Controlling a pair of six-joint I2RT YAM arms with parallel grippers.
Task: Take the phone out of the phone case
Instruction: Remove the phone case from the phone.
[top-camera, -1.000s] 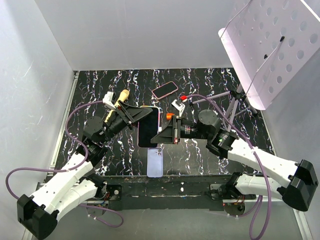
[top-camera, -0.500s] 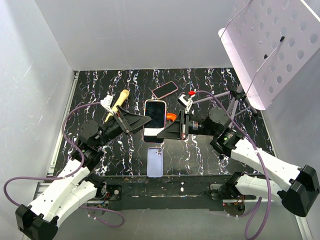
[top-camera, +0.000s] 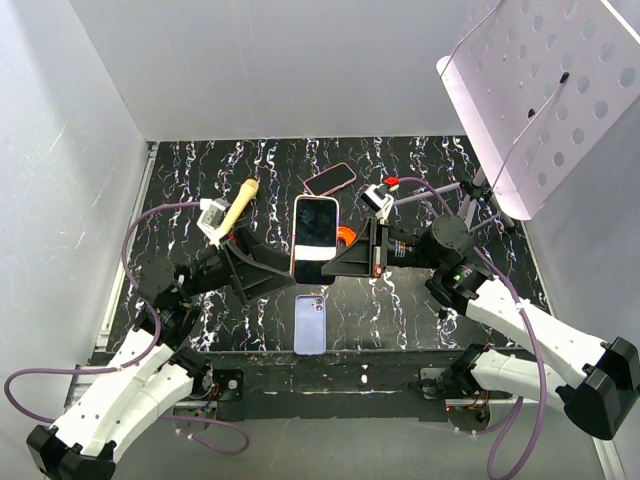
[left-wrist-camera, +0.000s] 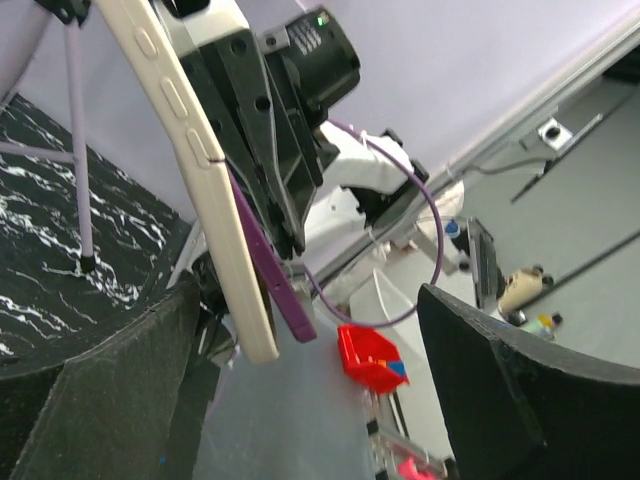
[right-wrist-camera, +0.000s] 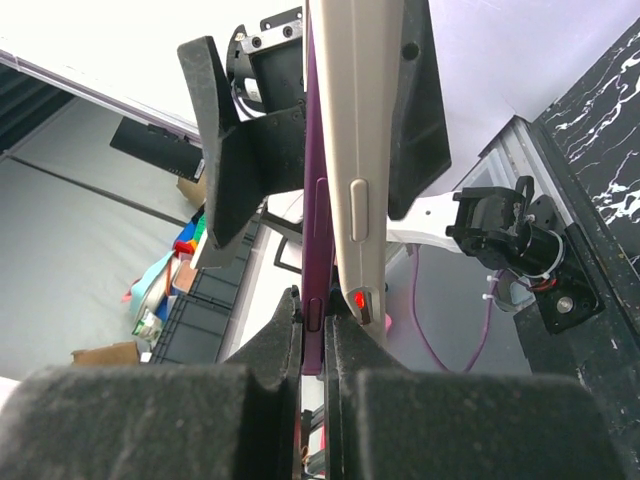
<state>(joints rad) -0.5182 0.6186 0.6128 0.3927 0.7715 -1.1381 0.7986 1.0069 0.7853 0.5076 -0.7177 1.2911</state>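
A wooden stick (top-camera: 238, 203) lies on the left part of the black table (top-camera: 420, 160), closer to the far edge.

Next to it, the left gripper (left-wrist-camera: 310, 290) points to the right. Its jaws are spread wide and hold nothing. In the right wrist view one black finger (right-wrist-camera: 235, 140) shows on each side of the phone. I cannot tell if either one touches it.

The phone (top-camera: 315, 225) is up in the air over the middle of the table. Its dark screen faces up. From the side it shows a cream edge (left-wrist-camera: 205, 150) with button bumps. A thin purple edge (right-wrist-camera: 315, 220) stands apart from that at one end. I cannot tell which one is the case.

Under the phone, near the near edge, a lilac piece (top-camera: 310, 325) lies flat, with camera holes at its far end. A pink phone (top-camera: 330, 179) lies near the far edge.

A small orange thing (top-camera: 345, 236) sits just right of the held phone and is partly hidden by the right arm.

The right gripper (right-wrist-camera: 314, 305) points to the left. Its jaws are almost pressed together and pinch the phone by its purple edge at the near right corner. Its black body blocks the view behind the phone in the left wrist view.

At the far right corner a white board (top-camera: 540, 90) full of holes hangs high over the table on a thin stand (top-camera: 468, 205).
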